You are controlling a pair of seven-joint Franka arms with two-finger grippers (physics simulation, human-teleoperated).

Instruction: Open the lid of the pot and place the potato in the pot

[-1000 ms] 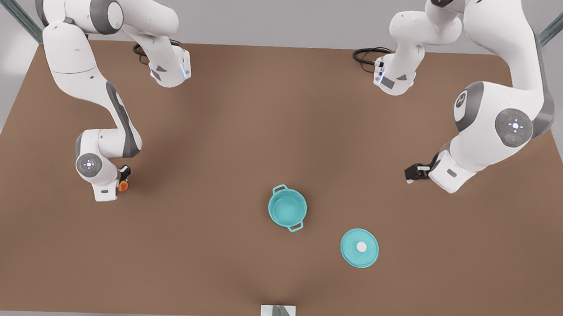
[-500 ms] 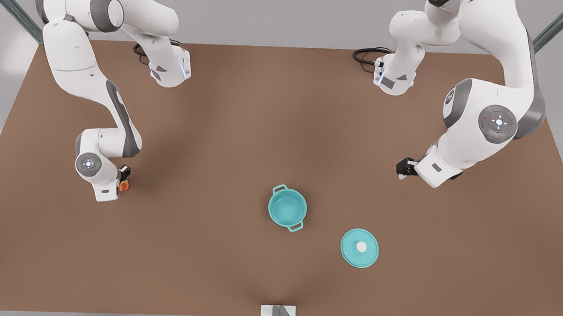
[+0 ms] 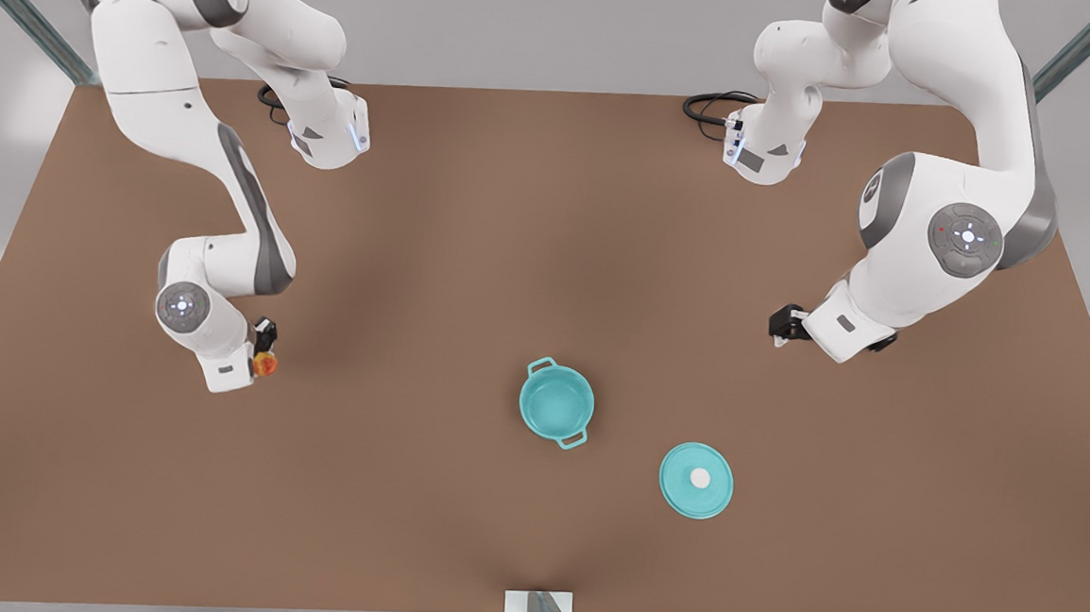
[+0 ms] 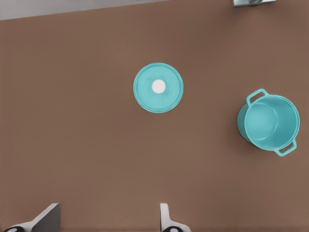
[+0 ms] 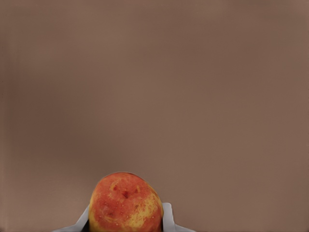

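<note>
We see the right claw (image 3: 266, 357) on the front view's left, closed around the potato (image 3: 266, 363), which it holds above the brown worktop (image 3: 435, 243). In the right wrist view the potato (image 5: 126, 203) sits between the two pale fingers (image 5: 167, 215), its skin orange-red with yellow patches, with bare worktop beyond it.

The pot (image 3: 556, 402) stands uncovered near the middle of the worktop, its teal inside showing and its two loop handles pointing to opposite sides. The pot lid (image 3: 696, 480) lies flat on the worktop near the pot, apart from it, toward the front view's right, white knob up.

The left claw (image 3: 783, 326) hangs on the front view's right, well apart from both pot and lid. In the left wrist view its fingers (image 4: 165, 218) stand wide apart with nothing between them, and farther off we see the pot lid (image 4: 158, 87) and the pot (image 4: 269, 122) side by side, not touching.
</note>
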